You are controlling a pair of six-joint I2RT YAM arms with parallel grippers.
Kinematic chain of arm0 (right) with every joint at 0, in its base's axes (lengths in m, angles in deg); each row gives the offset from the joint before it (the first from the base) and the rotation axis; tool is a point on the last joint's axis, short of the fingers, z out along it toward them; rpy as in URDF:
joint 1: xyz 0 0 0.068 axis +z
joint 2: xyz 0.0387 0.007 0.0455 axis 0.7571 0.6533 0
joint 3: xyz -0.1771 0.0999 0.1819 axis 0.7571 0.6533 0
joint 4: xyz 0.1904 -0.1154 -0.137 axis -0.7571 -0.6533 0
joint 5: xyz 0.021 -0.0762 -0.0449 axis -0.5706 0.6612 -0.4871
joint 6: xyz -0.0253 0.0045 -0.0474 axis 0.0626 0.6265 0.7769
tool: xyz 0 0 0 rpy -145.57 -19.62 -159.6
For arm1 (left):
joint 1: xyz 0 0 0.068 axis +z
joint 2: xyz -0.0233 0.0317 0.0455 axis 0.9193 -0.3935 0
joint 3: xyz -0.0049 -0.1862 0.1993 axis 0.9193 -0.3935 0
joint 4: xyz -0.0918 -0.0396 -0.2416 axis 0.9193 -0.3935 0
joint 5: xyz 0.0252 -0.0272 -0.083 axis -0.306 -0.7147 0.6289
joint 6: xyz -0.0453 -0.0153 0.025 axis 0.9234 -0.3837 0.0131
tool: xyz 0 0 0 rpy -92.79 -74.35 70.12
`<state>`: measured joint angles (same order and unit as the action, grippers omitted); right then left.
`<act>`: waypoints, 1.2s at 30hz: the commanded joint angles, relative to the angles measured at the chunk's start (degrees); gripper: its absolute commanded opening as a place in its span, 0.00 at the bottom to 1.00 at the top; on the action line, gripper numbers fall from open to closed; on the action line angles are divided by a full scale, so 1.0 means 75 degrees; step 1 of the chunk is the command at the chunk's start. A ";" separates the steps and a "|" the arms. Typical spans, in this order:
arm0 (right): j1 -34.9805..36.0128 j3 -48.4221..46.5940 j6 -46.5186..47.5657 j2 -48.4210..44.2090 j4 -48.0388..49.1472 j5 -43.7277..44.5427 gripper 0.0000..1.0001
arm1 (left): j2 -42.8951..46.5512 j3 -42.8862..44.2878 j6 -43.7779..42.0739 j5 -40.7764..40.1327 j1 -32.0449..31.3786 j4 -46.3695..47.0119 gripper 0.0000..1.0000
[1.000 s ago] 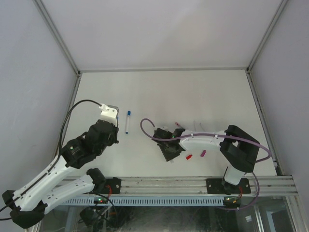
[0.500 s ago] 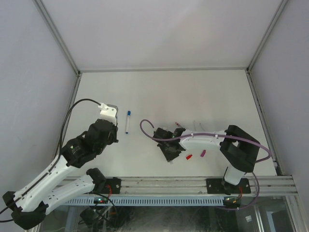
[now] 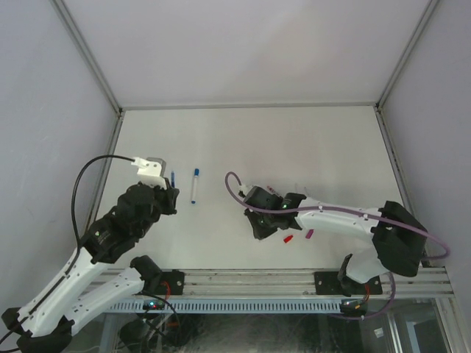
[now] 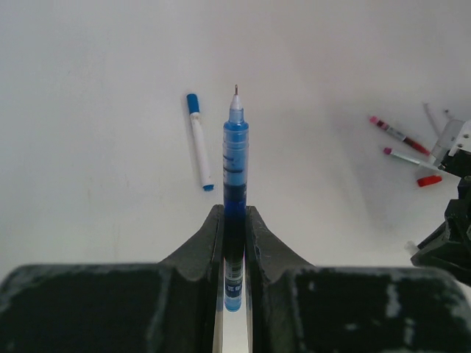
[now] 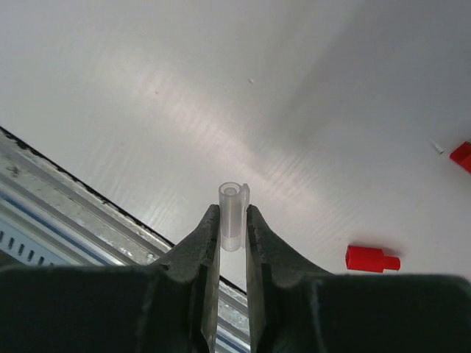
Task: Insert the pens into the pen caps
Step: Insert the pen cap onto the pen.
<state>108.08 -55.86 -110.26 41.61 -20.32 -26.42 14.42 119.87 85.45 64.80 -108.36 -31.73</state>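
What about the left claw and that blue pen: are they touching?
Touching. Left wrist view: the left gripper clamps the blue pen, both fingers against its barrel.

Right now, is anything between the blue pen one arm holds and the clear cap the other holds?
Nothing visible blocks the blue pen from the clear cap; only a white pen lies flat on the table between them.
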 commanded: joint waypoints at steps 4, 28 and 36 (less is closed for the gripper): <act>-0.0043 0.0273 0.0281 -0.1179 0.1084 0.0416 0.00 | -0.0254 -0.0452 0.0493 0.0451 -0.0058 0.1394 0.00; -0.0849 0.2581 -0.0867 -0.4015 0.5304 0.1211 0.00 | -0.1611 -0.3150 -0.0151 0.1242 -0.1458 0.7701 0.00; -0.1414 0.2827 -0.0873 -0.4348 0.6830 0.0744 0.00 | -0.2624 -0.2702 -0.0054 0.2064 -0.1458 0.8101 0.00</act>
<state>99.75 -34.75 -116.36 10.90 20.05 -18.99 -3.46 97.07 85.43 75.32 -119.10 23.02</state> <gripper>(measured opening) 0.139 0.148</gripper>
